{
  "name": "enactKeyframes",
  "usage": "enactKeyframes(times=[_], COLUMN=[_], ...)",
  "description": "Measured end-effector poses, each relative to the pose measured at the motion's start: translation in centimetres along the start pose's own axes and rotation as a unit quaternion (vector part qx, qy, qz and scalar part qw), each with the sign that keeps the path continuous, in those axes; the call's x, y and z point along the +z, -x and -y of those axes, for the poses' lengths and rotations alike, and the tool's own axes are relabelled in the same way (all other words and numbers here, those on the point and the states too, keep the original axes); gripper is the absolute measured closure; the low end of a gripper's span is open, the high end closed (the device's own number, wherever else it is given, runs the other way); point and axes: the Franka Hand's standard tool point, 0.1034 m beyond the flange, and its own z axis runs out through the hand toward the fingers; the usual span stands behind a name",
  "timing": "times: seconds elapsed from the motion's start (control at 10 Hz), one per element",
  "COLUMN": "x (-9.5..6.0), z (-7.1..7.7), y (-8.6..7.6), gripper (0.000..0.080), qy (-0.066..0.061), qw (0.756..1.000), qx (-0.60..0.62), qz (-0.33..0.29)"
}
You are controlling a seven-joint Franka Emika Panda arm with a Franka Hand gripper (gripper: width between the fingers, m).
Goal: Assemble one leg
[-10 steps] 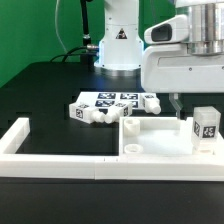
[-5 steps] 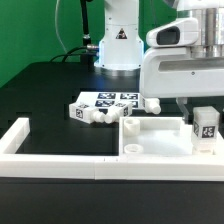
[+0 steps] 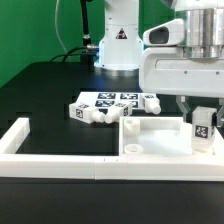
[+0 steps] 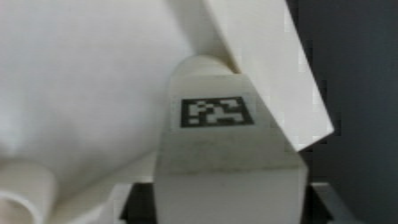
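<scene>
The leg (image 3: pixel 203 129), a stubby white peg with a black-and-white tag, stands upright at the exterior view's right, on the near right corner of the large white square panel (image 3: pixel 150 138). My gripper (image 3: pixel 201 112) has come down over it, one finger on each side. In the wrist view the leg (image 4: pixel 219 140) fills the middle, its tag facing the camera. The dark fingertips (image 4: pixel 143 202) lie flush against both its sides. The gripper is shut on the leg.
Several more white legs with tags (image 3: pixel 105 106) lie in a cluster behind the panel. White border rails (image 3: pixel 60 162) run along the front and the exterior view's left. The robot base (image 3: pixel 118 45) stands at the back.
My gripper was already around the leg and closed on it. The leg has shifted slightly.
</scene>
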Motion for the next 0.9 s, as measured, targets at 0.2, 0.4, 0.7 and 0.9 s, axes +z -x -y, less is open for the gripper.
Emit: enactKeyframes(times=[0.2,0.4,0.7,0.9], x=[0.01,0.03,0.02,-0.28], z=[-0.44,-0.75,-0.58,-0.53], y=[0.17,0.28,0.86,0.6], gripper=[0.0515,0.0514,0.0421,0.0165], qy=[-0.001,-0.007,0.007,0.008], qw=[0.98,0.949,0.955,0.995], qx=[0.197,0.315,0.296,0.095], qz=[-0.002,0.01,0.019,0.03])
